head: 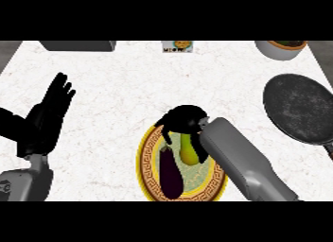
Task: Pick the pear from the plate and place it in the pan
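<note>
Right hand (185, 119) | fingers curled over pear (188, 152) on plate (147, 156) | left hand (45, 118) open

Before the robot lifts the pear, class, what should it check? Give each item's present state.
1. Right hand over the pear: ok.
2. Fingers curled round the pear: cannot tell, the hand hides its top.
3. Eggplant apart from the pear: cannot tell, they lie side by side on the plate.
4. Pan empty: ok.
5. Left hand open, resting away from the plate: ok.
</note>
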